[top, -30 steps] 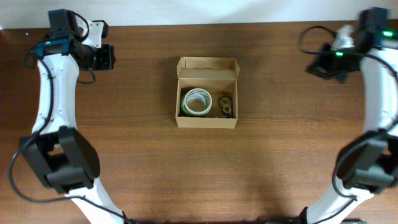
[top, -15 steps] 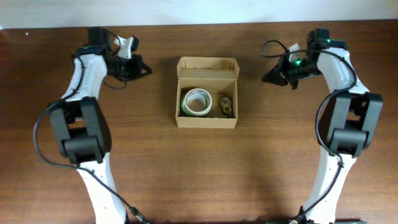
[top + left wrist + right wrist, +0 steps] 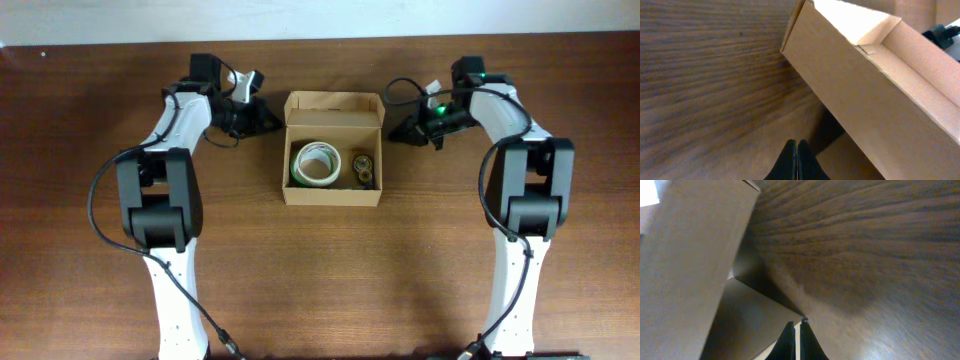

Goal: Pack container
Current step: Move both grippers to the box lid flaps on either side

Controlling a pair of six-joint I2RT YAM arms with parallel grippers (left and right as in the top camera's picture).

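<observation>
The container (image 3: pixel 333 197) is a small tan cardboard box in the middle of the table, its lid flap (image 3: pixel 333 108) standing open at the back. Inside lie a white and green tape roll (image 3: pixel 316 163) and small dark round items (image 3: pixel 363 168). My left gripper (image 3: pixel 271 119) is shut and empty, close beside the box's back left corner. In the left wrist view its tips (image 3: pixel 797 151) sit low beside the box wall (image 3: pixel 865 95). My right gripper (image 3: pixel 394 133) is shut and empty beside the box's right side. Its tips (image 3: pixel 798 332) are at the box's edge (image 3: pixel 695 255).
The brown wooden table (image 3: pixel 330 280) carries only the box. A pale wall edge (image 3: pixel 320 20) runs along the back of the table. Both arm bases stand at the front, left (image 3: pixel 160 215) and right (image 3: pixel 525 205).
Both arms have swung inward from the table's far back corners. Each gripper now sits close beside the box, left and right. The box and its contents have not moved.
</observation>
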